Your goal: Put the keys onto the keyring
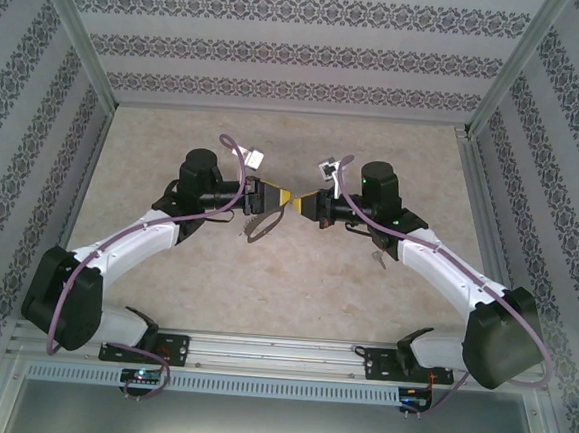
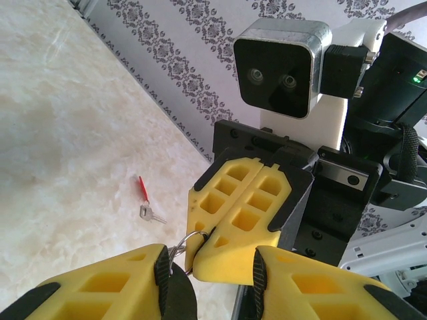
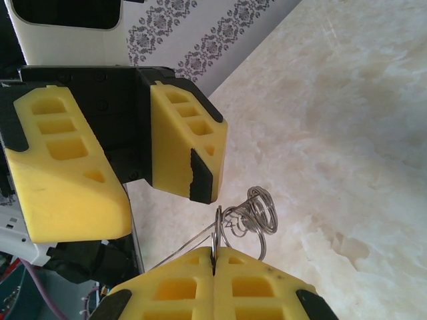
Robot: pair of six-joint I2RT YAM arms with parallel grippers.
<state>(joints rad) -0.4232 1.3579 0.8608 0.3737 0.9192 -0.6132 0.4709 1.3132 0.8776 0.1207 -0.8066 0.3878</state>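
Top external: beige marbled table (image 1: 262, 305) with patterned walls around it. My two arms reach in from the near edge and meet nose to nose over the table's middle. Left gripper (image 1: 279, 197) and right gripper (image 1: 307, 204) are tip to tip. The keyring (image 1: 258, 230) shows as a dark loop just on the near side of the left gripper. The key (image 1: 377, 256) lies on the table close by my right forearm, well apart from the keyring, and is too small to read here.

Left wrist: my left gripper (image 2: 210, 261) has its yellow fingers spread wide, nothing clamped between the pads. A dark shape sits against the left pad; I cannot tell what it is. The right gripper (image 2: 202, 248) faces me with its fingers pressed together, tips poking into my left gap and pinching a thin wire ring of the keyring (image 2: 189, 238). Beyond, the key (image 2: 152, 215) lies flat on the table with its red tag (image 2: 142, 189) joined to it, away from both grippers.

Right wrist: my right gripper (image 3: 213, 257) is closed tight, a ring of the keyring nipped edge-on in the seam. A cluster of small rings (image 3: 259, 212) sticks out just past my fingertips, clear of the table. The left gripper (image 3: 143, 203) sits opposite with its fingers apart, just beside the rings.
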